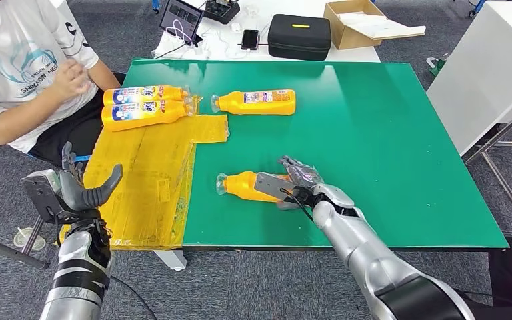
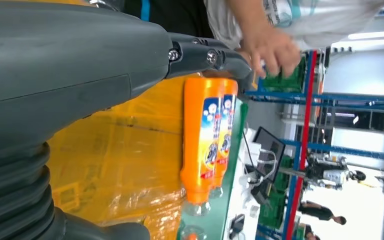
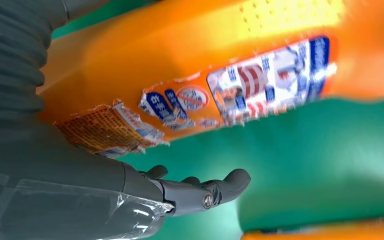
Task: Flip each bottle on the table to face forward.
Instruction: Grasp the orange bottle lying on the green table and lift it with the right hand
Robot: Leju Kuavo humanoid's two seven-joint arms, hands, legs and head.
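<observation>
The left hand hovers off the tabletop's near left corner, fingers apart, holding nothing. Near the front edge, the right hand reaches over the nearest orange bottle, lying on the green tabletop. A third bottle and a pair of bottles lie toward the far left corner, beside a seated person.

On the person's white T-shirt you can read "SHIKIJIN" (partly, above smaller print); the labels on the orange bottles stay mostly too blurred to read.
</observation>
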